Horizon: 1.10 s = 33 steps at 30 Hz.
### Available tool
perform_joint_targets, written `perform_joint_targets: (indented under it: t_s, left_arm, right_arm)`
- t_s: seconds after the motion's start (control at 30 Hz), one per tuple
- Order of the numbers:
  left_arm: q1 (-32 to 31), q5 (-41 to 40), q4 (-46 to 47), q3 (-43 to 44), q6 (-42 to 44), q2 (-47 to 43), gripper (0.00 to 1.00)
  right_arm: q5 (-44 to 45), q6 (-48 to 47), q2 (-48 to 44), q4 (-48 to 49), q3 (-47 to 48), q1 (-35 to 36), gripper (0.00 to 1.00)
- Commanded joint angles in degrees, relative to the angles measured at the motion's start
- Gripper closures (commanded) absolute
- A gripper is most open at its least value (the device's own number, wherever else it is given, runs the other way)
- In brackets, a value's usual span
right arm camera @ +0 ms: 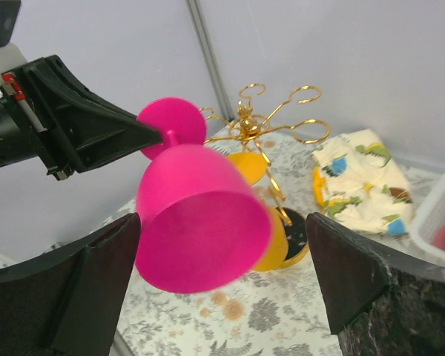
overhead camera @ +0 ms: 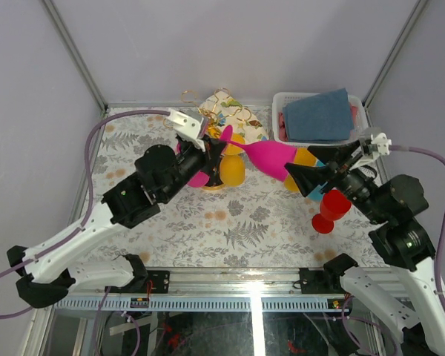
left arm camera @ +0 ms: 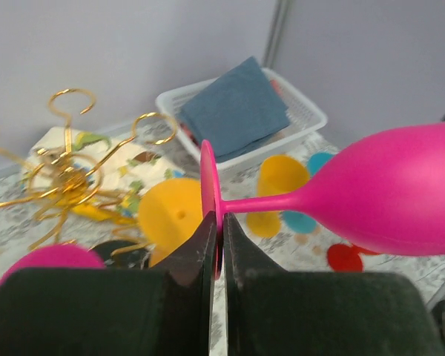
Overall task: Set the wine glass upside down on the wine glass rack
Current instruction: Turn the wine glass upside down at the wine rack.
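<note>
Pinched edge-on in my left gripper [left arm camera: 218, 224] is the foot of the pink wine glass [left arm camera: 386, 196], with the jaws closed tight on the disc. Its stem runs level toward my right gripper [right arm camera: 219, 230], whose fingers are spread wide either side of the bowl's mouth, apparently not touching it. The wine glass rack [right arm camera: 246, 122] stands beyond the foot, nearer my left arm.

**Pink, gold and a leafy print**

The glossy magenta-pink plastic wine glass [overhead camera: 271, 157] is one flat colour from foot to bowl. The gold wire rack [right arm camera: 261, 122] has a black, gold-rimmed base [right arm camera: 297, 231]. The white tablecloth [overhead camera: 237, 230] carries grey ferns and brownish flowers. At the far right corner, a white plastic basket [overhead camera: 297, 94] holds a slate-blue folded cloth [overhead camera: 320, 115].
</note>
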Motion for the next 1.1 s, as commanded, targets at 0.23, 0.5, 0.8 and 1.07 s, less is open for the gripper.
perform_joint_targets:
  t_s: [0.23, 0.5, 0.8, 1.07]
  left_arm:
    - [0.51, 7.62, -9.86, -5.80, 16.01, -12.29, 1.00]
    - [0.57, 15.61, -19.39, -3.88, 24.54, -10.78, 1.00]
    - [0.55, 24.88, -22.17, -6.35, 29.48, -13.32, 1.00]
    - [0.53, 30.20, -23.60, -6.51, 30.79, -12.79, 1.00]
  right_arm:
    - [3.59, -22.06, -8.26, 14.39, -9.75, -0.33, 0.01]
    - [-7.32, -26.80, -2.04, 22.32, -12.11, -0.31, 0.10]
    - [-31.82, -23.13, 7.88, 27.76, -9.87, -0.25, 0.20]
    - [-38.39, -26.73, 12.89, 27.91, -8.45, 4.16, 0.26]
